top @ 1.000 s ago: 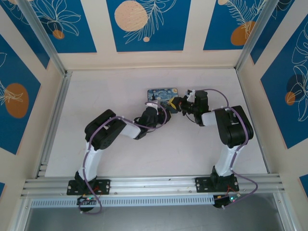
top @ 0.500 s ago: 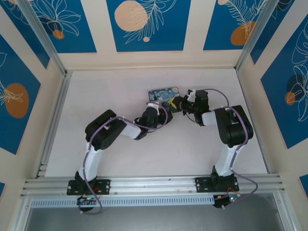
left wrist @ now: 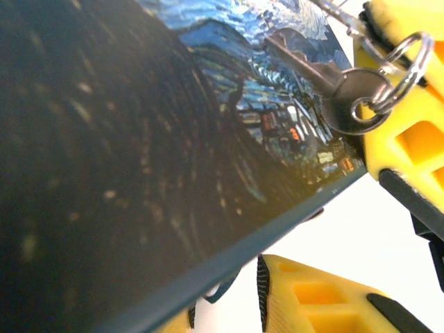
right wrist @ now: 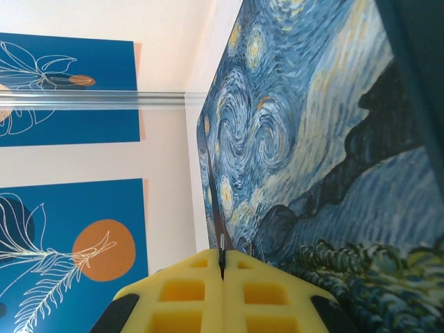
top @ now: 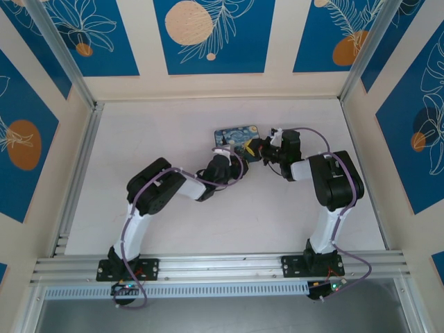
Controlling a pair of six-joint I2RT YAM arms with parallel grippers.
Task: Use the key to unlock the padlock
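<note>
Both arms reach forward and bend inward over the tabletop [top: 152,139], meeting at the swirl-painted box [top: 234,134]. The right gripper [right wrist: 222,270] is pressed closed with a thin metal sliver pinched at its seam, apparently the key [left wrist: 305,62]. The key lies against the box's painted face, its ring [left wrist: 392,73] beside the yellow fingers [left wrist: 409,132]. The left gripper [top: 223,154] sits at the box's near edge. The box hides most of it, but it is partly open.

No readable text, label, brand, number or sign on box [top: 234,135], key [left wrist: 316,73], wall panels [top: 208,35] or desk [top: 173,125].
</note>
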